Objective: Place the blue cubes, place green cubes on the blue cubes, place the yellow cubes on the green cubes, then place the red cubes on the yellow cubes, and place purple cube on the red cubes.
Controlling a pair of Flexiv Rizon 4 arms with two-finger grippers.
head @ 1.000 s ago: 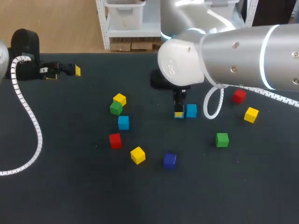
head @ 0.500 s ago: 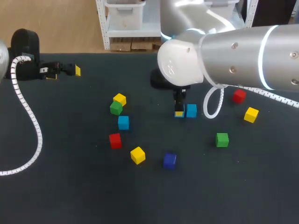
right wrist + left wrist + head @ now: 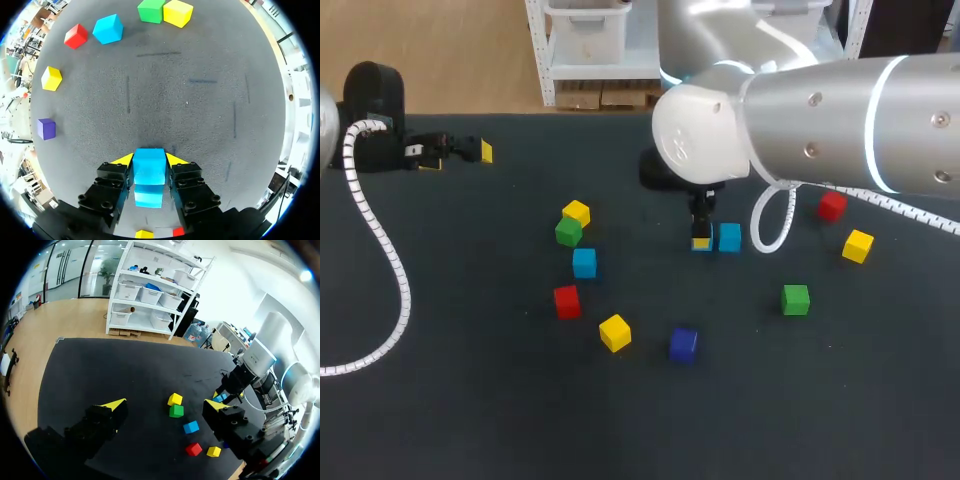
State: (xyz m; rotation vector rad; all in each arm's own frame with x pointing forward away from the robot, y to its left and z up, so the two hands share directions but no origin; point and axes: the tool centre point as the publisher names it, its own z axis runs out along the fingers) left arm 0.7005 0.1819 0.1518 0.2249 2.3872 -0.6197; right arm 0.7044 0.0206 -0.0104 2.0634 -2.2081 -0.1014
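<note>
The right gripper (image 3: 149, 161) is down at the table, its yellow-tipped fingers pinching a blue cube (image 3: 149, 166) from both sides. Tucked right behind that hand, showing between the finger bodies, is a second blue cube (image 3: 148, 196), just beside the held one; whether the two touch, I cannot tell. Well ahead of the fingers, a green cube (image 3: 150, 10) and a yellow cube (image 3: 178, 12) sit touching. Off to one side of them are a third blue cube (image 3: 108, 28) and a red cube (image 3: 76, 36). Further round on that same side lie a second yellow cube (image 3: 51, 78) and the purple cube (image 3: 46, 128). Over to the left gripper (image 3: 166, 405): fingers spread wide, nothing between them, and every cube lies well ahead of it on the black table (image 3: 470, 400).
</note>
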